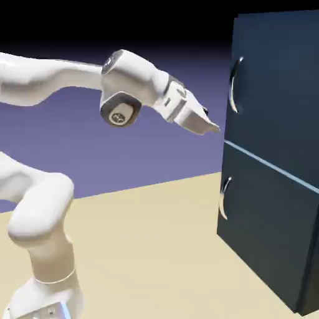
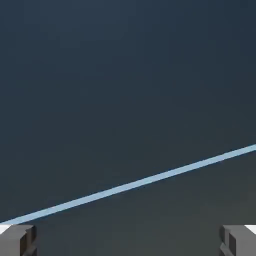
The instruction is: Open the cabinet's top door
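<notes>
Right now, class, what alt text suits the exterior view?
A white robot arm points its open gripper toward a closed navy cabinet, with two stacked doors, each with a curved silver handle, against a blue-violet backdrop.

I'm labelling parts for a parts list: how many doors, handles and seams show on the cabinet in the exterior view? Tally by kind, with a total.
Flat navy-blue doors: 2 (upper, lower)
Curved silver metal-look handles: 2 (upper, lower)
Thin pale-blue straight seams: 1
Total: 5
</notes>
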Robot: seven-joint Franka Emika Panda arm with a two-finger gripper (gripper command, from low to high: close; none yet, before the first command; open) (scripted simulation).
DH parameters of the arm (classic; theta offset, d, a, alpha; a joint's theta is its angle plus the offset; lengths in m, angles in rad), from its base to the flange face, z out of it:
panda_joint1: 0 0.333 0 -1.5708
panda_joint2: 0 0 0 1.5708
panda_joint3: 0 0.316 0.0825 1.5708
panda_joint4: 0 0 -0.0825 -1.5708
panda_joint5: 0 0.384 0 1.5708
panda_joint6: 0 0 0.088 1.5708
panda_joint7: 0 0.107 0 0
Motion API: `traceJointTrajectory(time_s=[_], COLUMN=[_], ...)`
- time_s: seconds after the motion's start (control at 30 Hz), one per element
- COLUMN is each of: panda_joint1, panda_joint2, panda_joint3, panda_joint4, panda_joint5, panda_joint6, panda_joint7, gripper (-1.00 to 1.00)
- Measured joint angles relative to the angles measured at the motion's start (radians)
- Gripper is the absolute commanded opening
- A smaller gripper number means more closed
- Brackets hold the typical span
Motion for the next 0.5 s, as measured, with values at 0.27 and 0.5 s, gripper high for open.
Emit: traceJointTrajectory(time_s=[0.27,0.5], panda_joint1=[-0.225,-0.421], panda_joint2=[-0.178,-0.334], panda_joint3=[0.147,0.275], panda_joint4=[0.055,0.103], panda_joint5=[0.348,0.652], panda_joint6=[-0.119,-0.224], panda_joint7=[-0.126,-0.236], gripper=[0.0,0.0])
